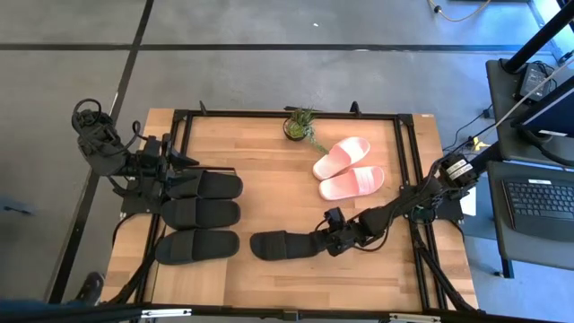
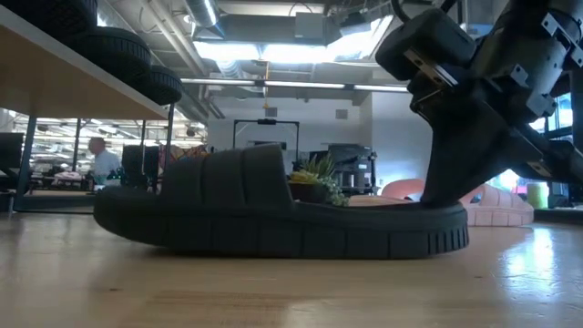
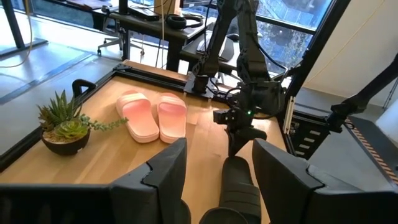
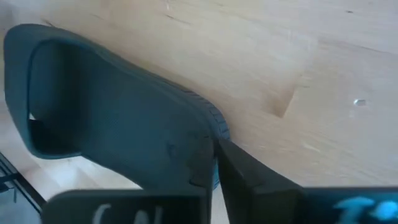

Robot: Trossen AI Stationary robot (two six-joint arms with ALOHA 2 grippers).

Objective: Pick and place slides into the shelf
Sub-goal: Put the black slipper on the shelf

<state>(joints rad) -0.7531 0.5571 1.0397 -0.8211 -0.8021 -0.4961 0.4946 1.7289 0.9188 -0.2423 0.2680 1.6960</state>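
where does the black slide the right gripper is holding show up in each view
high view: black slide, low centre, right gripper at its heel.
low view: fills the middle.
left wrist view: bottom centre, between the fingers.
right wrist view: left half.
shared landmark: potted plant, also in low and left wrist views.

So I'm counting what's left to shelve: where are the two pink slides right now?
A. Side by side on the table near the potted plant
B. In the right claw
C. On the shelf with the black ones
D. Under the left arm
A: the high view shows the pink slides lying together on the table just beside the potted plant, clear of both arms.
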